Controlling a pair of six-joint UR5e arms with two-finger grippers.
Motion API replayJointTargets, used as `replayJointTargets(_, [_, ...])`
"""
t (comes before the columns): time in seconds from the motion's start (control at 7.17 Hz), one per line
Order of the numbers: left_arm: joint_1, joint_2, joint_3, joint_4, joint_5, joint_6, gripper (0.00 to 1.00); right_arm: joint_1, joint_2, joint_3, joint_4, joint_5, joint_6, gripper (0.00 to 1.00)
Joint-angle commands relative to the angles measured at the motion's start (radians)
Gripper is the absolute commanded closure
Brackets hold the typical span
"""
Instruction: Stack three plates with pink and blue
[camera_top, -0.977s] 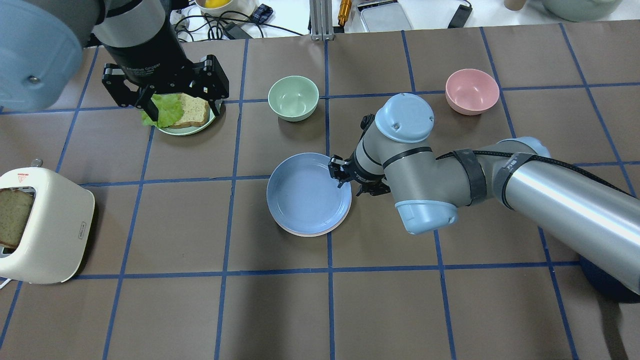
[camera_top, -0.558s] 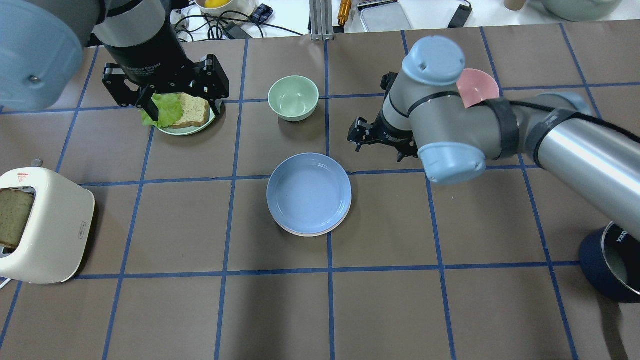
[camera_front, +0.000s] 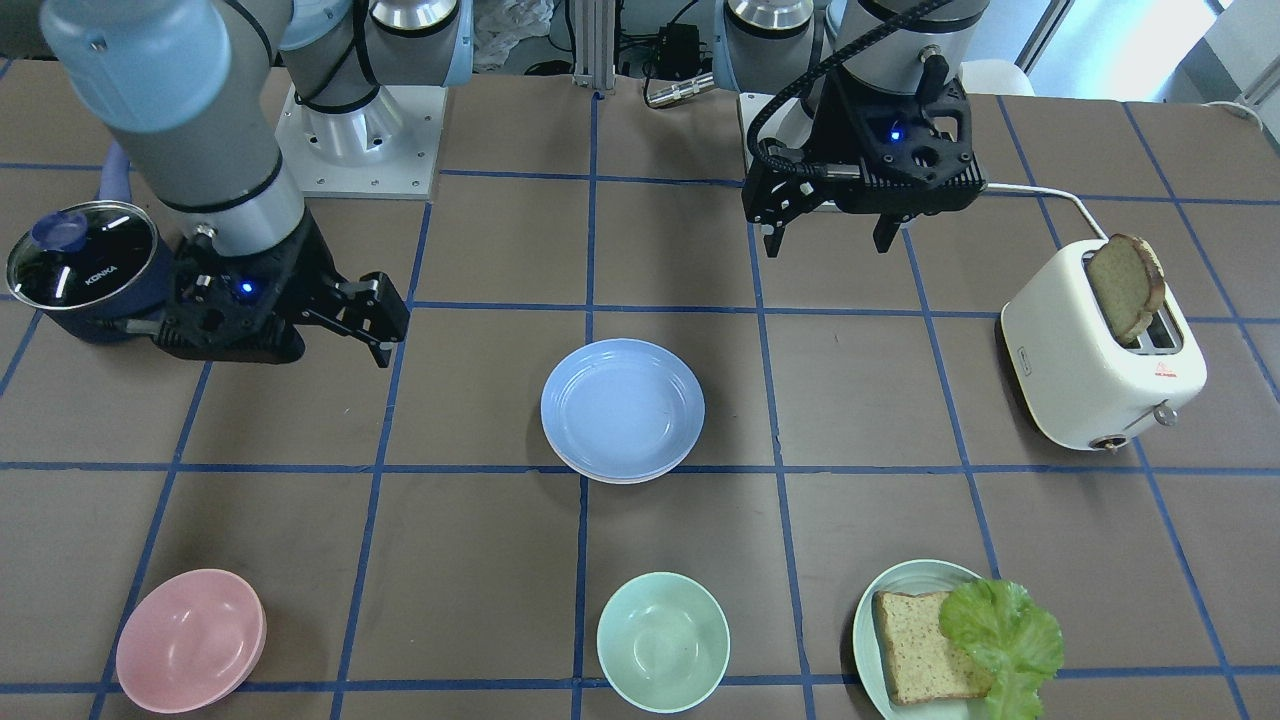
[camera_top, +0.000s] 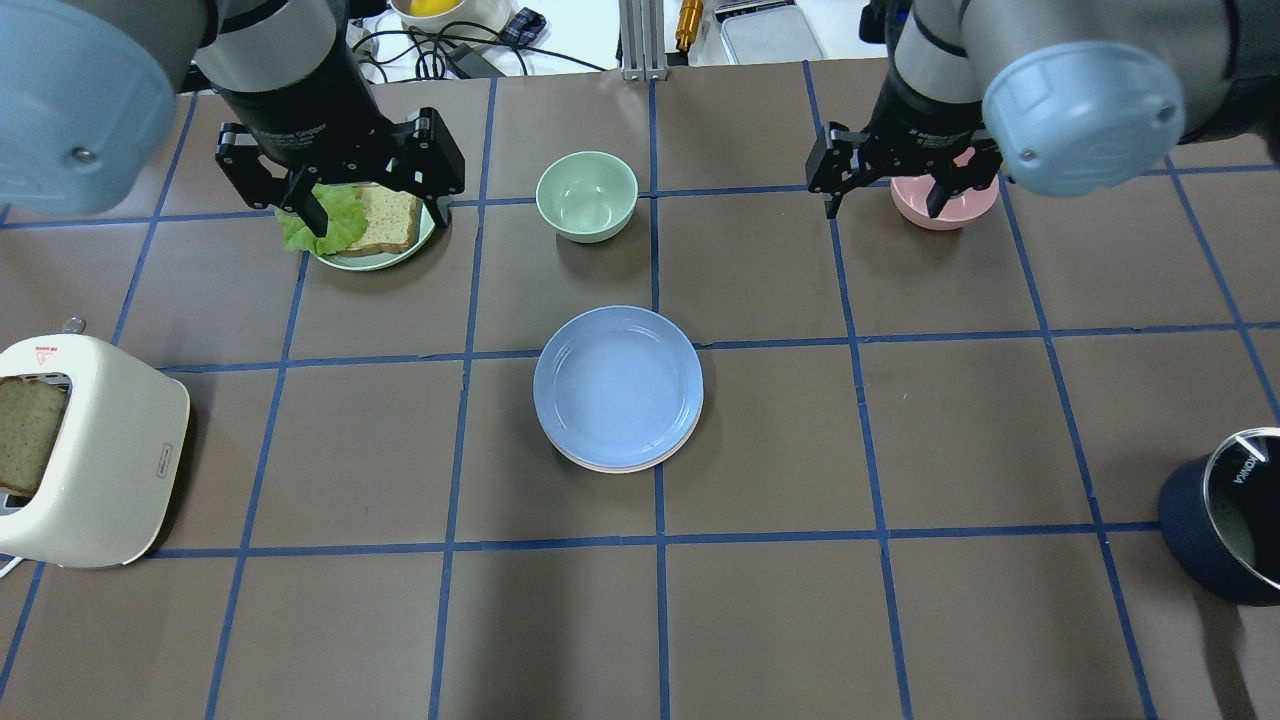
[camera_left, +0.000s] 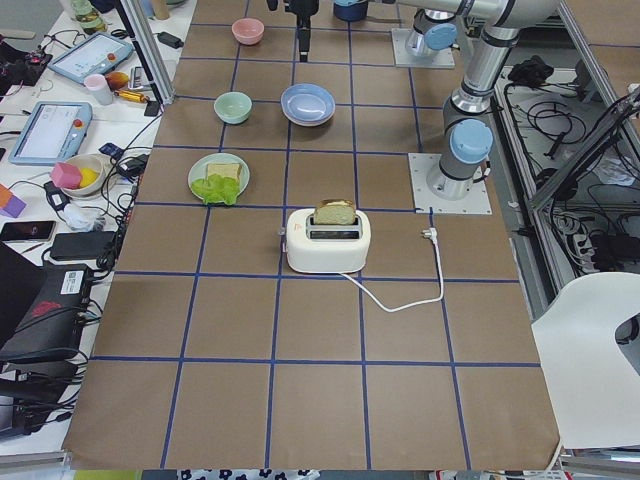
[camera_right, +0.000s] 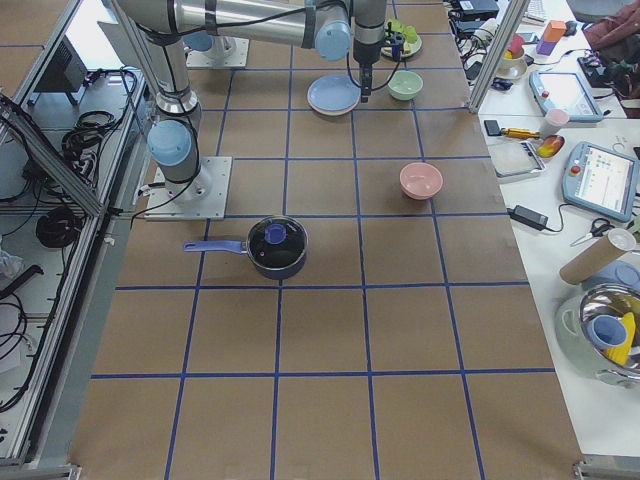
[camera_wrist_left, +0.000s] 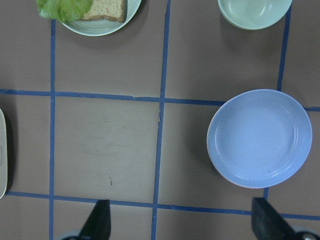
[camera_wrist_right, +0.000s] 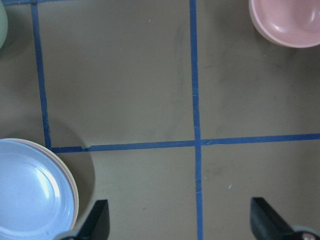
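Note:
A light blue plate (camera_top: 618, 388) lies on top of a stack at the table's middle. It also shows in the front view (camera_front: 622, 408) and the left wrist view (camera_wrist_left: 259, 137). A pale pink plate's rim (camera_top: 612, 466) peeks out under it, also in the right wrist view (camera_wrist_right: 74, 192). The cream-white plate is hidden. My right gripper (camera_top: 885, 205) is open and empty, hovering high over bare table short of the pink bowl, well away from the stack. My left gripper (camera_top: 375, 215) is open and empty high above bare table between the toaster and the stack.
A pink bowl (camera_top: 965, 205) sits at the back right and a mint bowl (camera_top: 586, 195) at the back middle. A pale green plate with bread and lettuce (camera_top: 375, 262) is at the back left. A toaster (camera_top: 100, 470) stands at the left edge, a dark pot (camera_top: 1225, 530) at the right edge.
My right gripper has left the stack's right rim and swung up and right, over bare table short of the pink bowl. The blue plate stays on the stack. The left arm barely moved.

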Motion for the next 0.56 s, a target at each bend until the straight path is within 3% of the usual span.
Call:
replayJointTargets(0.0, [0.005, 0.000, -0.001, 0.032, -0.017, 0.004, 0.00, -0.022, -0.062, -0.006, 0.097, -0.003, -0.099, 0.00])
replayJointTargets(0.42, [0.011, 0.003, -0.001, 0.029, -0.017, -0.001, 0.00, -0.023, -0.104, -0.017, 0.095, -0.006, -0.112, 0.00])
